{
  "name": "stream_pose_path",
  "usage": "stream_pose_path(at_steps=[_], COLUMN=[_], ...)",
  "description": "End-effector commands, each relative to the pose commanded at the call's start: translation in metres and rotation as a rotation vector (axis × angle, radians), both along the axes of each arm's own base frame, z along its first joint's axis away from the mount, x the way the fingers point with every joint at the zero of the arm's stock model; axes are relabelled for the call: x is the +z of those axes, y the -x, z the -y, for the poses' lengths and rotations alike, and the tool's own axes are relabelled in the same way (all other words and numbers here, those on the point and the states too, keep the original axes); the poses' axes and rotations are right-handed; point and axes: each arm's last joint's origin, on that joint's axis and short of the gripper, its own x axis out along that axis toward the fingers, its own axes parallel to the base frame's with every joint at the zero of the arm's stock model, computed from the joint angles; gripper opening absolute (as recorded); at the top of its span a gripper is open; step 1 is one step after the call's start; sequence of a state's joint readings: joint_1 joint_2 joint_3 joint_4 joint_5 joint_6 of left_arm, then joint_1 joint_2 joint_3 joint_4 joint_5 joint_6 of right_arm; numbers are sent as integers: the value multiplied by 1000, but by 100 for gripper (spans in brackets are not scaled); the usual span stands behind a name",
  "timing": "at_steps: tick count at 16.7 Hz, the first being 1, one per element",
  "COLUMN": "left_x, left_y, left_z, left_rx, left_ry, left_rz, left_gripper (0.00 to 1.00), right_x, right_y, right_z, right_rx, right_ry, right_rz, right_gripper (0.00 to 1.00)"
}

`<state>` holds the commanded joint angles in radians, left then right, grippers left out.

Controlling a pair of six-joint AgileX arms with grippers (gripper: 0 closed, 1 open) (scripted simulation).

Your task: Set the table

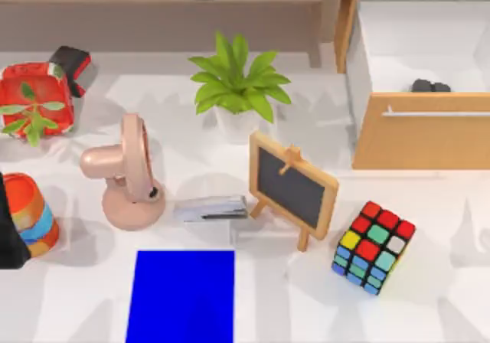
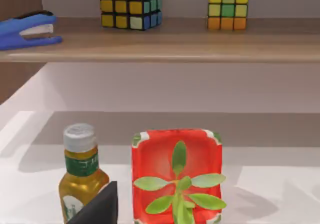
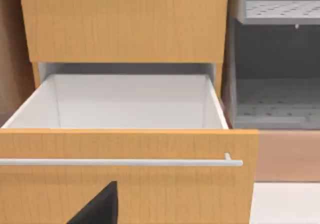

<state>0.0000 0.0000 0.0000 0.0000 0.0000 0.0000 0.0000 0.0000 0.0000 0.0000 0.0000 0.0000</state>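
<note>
The table [image 1: 429,228] is a wide white top with pale grey patches. A blue mat [image 1: 182,297] lies flat at its front middle. My left arm [image 1: 8,232] is a dark shape at the left edge, next to a striped orange cup [image 1: 32,214]. A dark part of my left gripper [image 2: 97,209] faces a red planter [image 2: 176,176] and a yellow oil bottle [image 2: 82,176]. A dark part of my right gripper [image 3: 97,206] hangs in front of the open light-wood drawer [image 3: 125,176].
Behind the mat stand a pink fan [image 1: 126,174], a grey stapler [image 1: 210,207], a small chalkboard easel [image 1: 293,190] and a leafy potted plant [image 1: 237,86]. A colour cube [image 1: 374,247] sits to the right. The drawer cabinet [image 1: 417,132] fills the back right, a dark object [image 1: 430,86] inside it.
</note>
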Motion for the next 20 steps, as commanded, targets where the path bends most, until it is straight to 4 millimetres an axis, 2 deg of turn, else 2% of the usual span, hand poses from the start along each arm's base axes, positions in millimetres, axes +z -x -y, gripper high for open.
stream_pose_path(at_steps=[3, 5, 8, 11, 13, 16, 18, 20], left_x=[0, 0, 0, 0, 0, 0, 0, 0], left_y=[0, 0, 0, 0, 0, 0, 0, 0], left_z=[0, 0, 0, 0, 0, 0, 0, 0], left_rx=[0, 0, 0, 0, 0, 0, 0, 0], left_ry=[0, 0, 0, 0, 0, 0, 0, 0], left_rz=[0, 0, 0, 0, 0, 0, 0, 0], left_gripper=[100, 100, 100, 100, 100, 100, 100, 100], right_x=[2, 12, 42, 84, 113, 144, 150, 144], right_y=[0, 0, -5, -25, -52, -110, -158, -208], right_z=[0, -1, -3, -5, -8, -15, -23, -33], right_rx=[2, 10, 19, 17, 9, -13, -32, -54], right_ry=[-2, -13, -44, -88, -119, -160, -178, -188], right_rz=[-7, -42, -136, -285, -405, -606, -749, -890], right_gripper=[100, 100, 100, 100, 100, 100, 100, 100])
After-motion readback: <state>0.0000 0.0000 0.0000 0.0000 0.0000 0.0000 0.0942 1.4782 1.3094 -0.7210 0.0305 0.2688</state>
